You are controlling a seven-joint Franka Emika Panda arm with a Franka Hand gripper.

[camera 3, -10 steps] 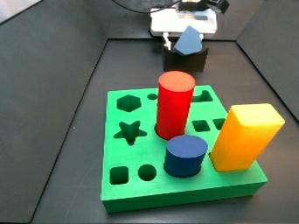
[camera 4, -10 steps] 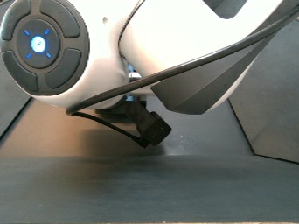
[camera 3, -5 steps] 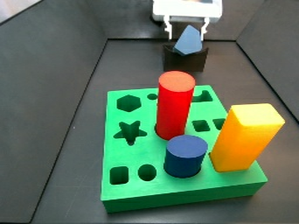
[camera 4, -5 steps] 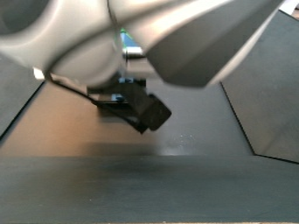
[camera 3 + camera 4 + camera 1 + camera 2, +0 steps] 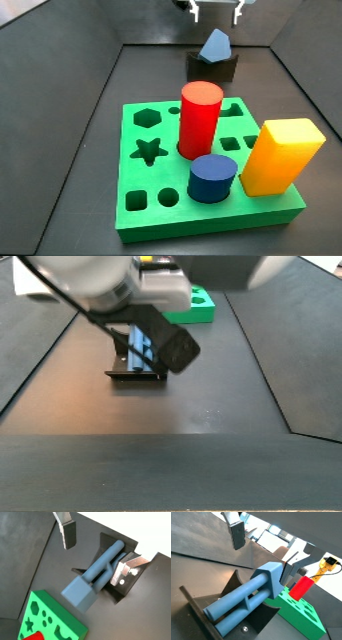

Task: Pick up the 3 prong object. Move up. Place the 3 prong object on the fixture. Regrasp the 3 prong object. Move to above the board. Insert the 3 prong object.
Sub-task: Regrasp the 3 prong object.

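Observation:
The grey-blue 3 prong object rests tilted on the dark fixture, pointed end up, at the far end of the floor behind the green board. My gripper hangs open right above it, clear of the piece. In both wrist views the piece lies in the fixture's notch below my gripper, whose fingers are spread wide and hold nothing. In a side view the piece shows on the fixture under the arm.
The board carries a tall red cylinder, a short dark-blue cylinder and a yellow block, with star, hexagon and oval holes on its left part. Sloped dark walls bound the floor.
My gripper has risen straight up off the piece, which stays on the fixture. In a side view the arm has lifted out of the way and uncovered the fixture.

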